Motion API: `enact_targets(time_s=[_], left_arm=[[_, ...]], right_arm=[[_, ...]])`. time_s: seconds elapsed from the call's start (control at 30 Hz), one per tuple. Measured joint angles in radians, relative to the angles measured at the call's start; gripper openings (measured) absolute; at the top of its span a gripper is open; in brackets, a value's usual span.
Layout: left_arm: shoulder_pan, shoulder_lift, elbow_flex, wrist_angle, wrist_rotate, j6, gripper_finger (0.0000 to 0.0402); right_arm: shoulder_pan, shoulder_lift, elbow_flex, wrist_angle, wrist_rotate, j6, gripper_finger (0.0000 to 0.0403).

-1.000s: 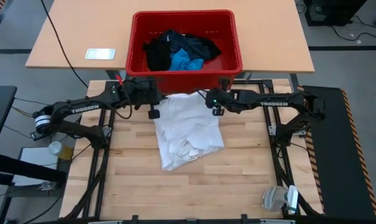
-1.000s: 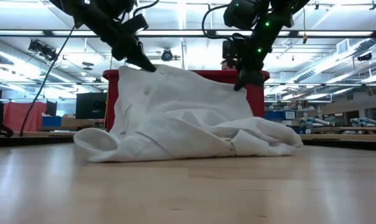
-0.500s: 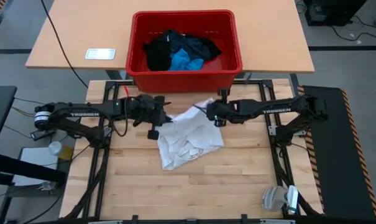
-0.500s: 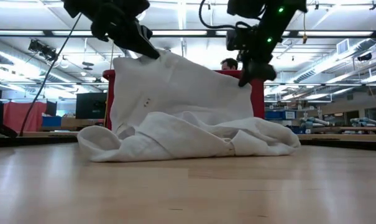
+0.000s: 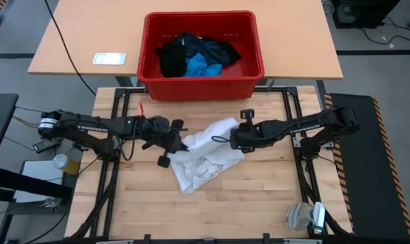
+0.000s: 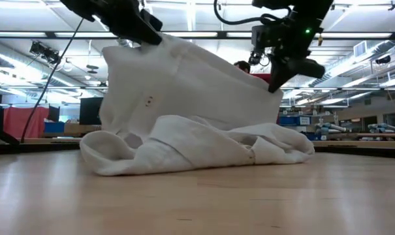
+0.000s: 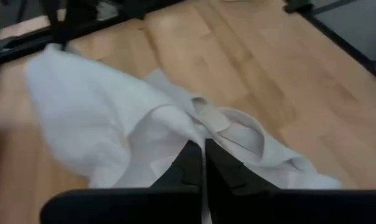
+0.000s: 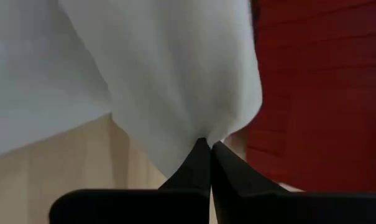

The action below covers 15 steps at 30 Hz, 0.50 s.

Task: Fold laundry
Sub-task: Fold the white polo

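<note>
The white shirt (image 5: pixel 206 154) lies bunched on the wooden table, its far edge lifted between my two grippers. In the low view that raised edge (image 6: pixel 210 65) slopes from my left gripper (image 6: pixel 153 39) down to my right gripper (image 6: pixel 275 83). Both grippers are shut on the shirt, the left one (image 5: pixel 181 144) at its left side and the right one (image 5: pixel 227 139) at its right. Black garments and a bright blue piece (image 5: pixel 203 66) lie in the red crate (image 5: pixel 252 41) beyond the table's far edge. My left gripper pinches the left end of the shirt's raised edge (image 7: pixel 189 133) between its two fingers, coming from the table's left and slanting down. The cloth hangs below the fingers and its lower part rests on the table. How many layers it has, I cannot tell. My right gripper pinches the right end of the raised edge (image 8: pixel 206 129) at the fingertips, coming from the table's right and slanting down. The cloth is drawn into a point at the fingers and spreads away from them. Its lower part lies bunched on the table (image 6: pixel 275 147).
The red crate stands on a second table past the far edge, beside a white device (image 5: pixel 109 58). A crumpled light object (image 5: pixel 301 215) lies at the near right corner. Bare wood (image 5: pixel 211 210) stretches between the shirt and the near edge.
Both grippers, still shut, have moved toward the table's near edge. They have carried the shirt's far edge up and over the rest. The shirt now covers less of the table, while its near part has stayed lying where it was.
</note>
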Motion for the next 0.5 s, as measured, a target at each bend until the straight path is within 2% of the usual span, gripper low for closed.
enact_targets(time_s=[0.1, 0.2, 0.37, 0.5], left_arm=[[-0.036, 0.038, 0.000, 0.016, 0.000, -0.036, 0.0006], [-0.072, 0.097, 0.000, 0.025, 0.002, -0.059, 0.0006], [-0.127, 0.183, 0.000, 0.130, 0.001, -0.056, 0.0006], [-0.163, 0.212, 0.000, 0.182, 0.005, -0.055, 0.0006]], right_arm=[[0.025, 0.000, 0.000, -0.042, -0.030, 0.021, 0.0006], [0.047, 0.001, 0.000, -0.056, -0.104, 0.014, 0.0007], [0.085, 0.001, 0.000, -0.121, -0.126, 0.026, 0.0007], [0.125, 0.001, 0.000, -0.140, -0.206, 0.013, 0.0008]])
